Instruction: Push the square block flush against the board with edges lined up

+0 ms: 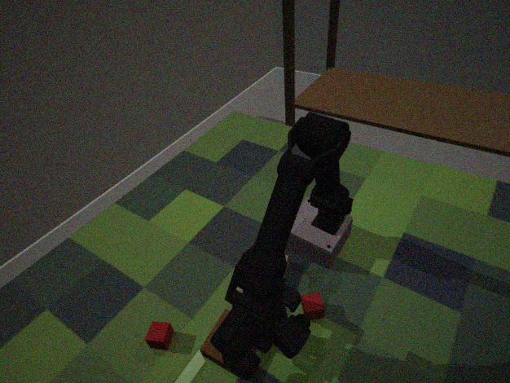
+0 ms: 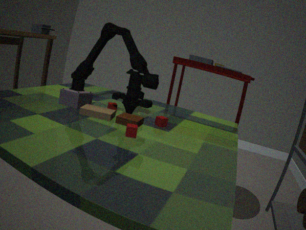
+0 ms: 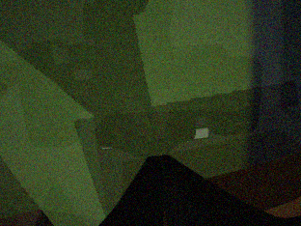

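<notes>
The square block (image 2: 128,119) (image 1: 208,347) (image 3: 289,210) is brown and lies flat; my arm covers much of it in the top view. The board (image 2: 97,112) is a long tan piece lying flat between the block and my base. In the exterior view the near ends of board and block are close together and turned at an angle to each other; whether their corners touch cannot be told. My gripper (image 2: 129,111) (image 3: 158,165) is shut and empty, pointing down, its tip low behind the block's far side. Contact with the block cannot be told.
A red cube (image 1: 159,334) (image 2: 131,130) lies on the block's near side in the exterior view. Another red cube (image 1: 313,305) (image 2: 112,105) lies behind the board, and a third (image 2: 161,121) right of the block. My grey base box (image 2: 74,97) stands beyond the board's left end.
</notes>
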Tool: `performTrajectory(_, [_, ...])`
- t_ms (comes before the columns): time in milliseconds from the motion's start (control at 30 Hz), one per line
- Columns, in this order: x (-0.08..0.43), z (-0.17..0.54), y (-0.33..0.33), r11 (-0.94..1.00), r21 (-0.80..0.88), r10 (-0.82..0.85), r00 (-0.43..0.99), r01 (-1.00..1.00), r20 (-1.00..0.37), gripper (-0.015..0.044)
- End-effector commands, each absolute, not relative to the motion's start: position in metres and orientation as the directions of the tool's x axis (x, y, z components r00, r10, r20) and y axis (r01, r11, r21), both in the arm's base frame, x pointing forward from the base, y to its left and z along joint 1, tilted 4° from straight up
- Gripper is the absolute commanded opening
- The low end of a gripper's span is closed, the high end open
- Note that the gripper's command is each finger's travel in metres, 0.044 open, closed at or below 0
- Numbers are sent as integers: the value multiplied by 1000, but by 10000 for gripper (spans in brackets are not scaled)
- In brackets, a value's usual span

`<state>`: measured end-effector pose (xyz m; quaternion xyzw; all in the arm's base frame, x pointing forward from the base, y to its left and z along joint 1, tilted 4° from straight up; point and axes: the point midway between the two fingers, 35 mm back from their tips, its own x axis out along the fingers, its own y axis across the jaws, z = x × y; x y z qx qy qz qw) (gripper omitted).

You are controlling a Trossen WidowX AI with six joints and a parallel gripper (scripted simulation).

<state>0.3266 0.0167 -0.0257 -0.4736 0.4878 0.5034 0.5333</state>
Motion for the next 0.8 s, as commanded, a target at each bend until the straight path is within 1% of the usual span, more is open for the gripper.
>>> performTrajectory(0, [327,-26,10,44,-16,70,19,-999,-997,0])
performTrajectory(433, [330,-27,-8,44,-16,68,19,-999,-997,0])
performTrajectory(767, [331,-26,4,44,-16,69,19,-999,-997,0])
